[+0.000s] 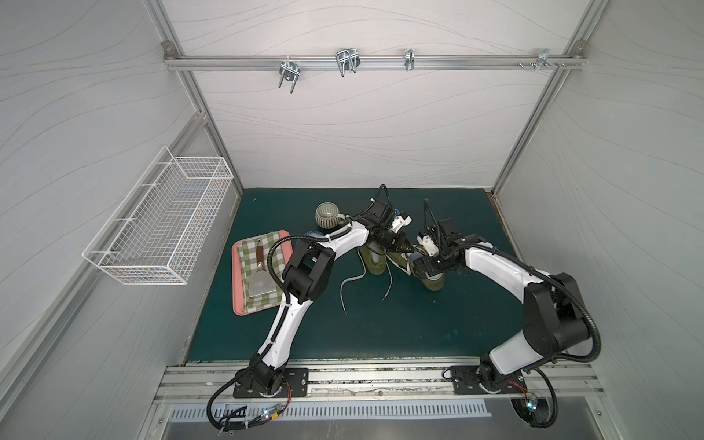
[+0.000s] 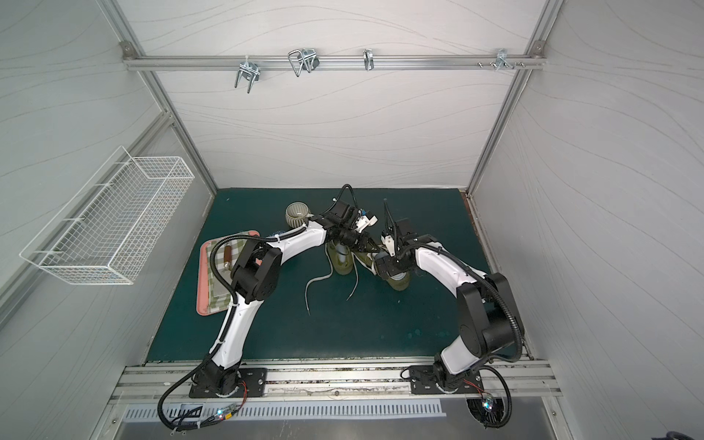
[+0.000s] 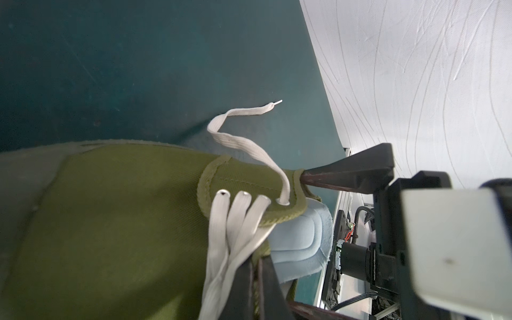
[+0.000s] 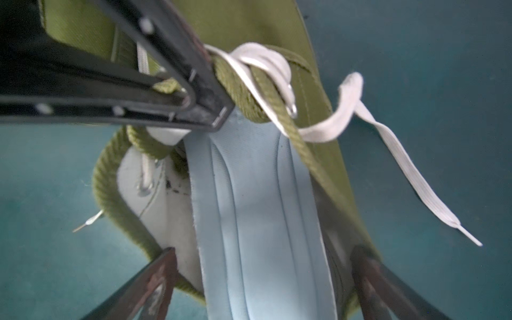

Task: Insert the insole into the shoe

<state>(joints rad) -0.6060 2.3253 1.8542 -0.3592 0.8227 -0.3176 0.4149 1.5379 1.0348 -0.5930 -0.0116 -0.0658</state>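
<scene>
Left end effector (image 4: 210, 110) is clamping fully closed on the olive shoe (image 3: 110, 221), gripping its laced eyelet edge right by the opening. Right end effector (image 4: 263, 255) is standing wide apart w/ nothing gripped; its fingers (image 4: 163, 274) are straddling the shoe's heel end, one each side of the insole (image 4: 263, 194), and in the left wrist view one fingertip is touching the green rim. Light-blue insole is lying lengthwise in the shoe opening: front part is running in under the eyelet edge, heel end is poking out past the collar, so it's only partly in. White laces (image 4: 401, 171) are trailing loose onto the green tabletop (image 1: 419, 335). In both top views the 2 arms are meeting over the shoe approx mid-tabletop; a 2nd olive shoe (image 1: 371, 263) is sitting just beside it, w/ a mug (image 1: 327, 215) sitting behind & a pink tray (image 1: 237, 293) lying off to the left.
</scene>
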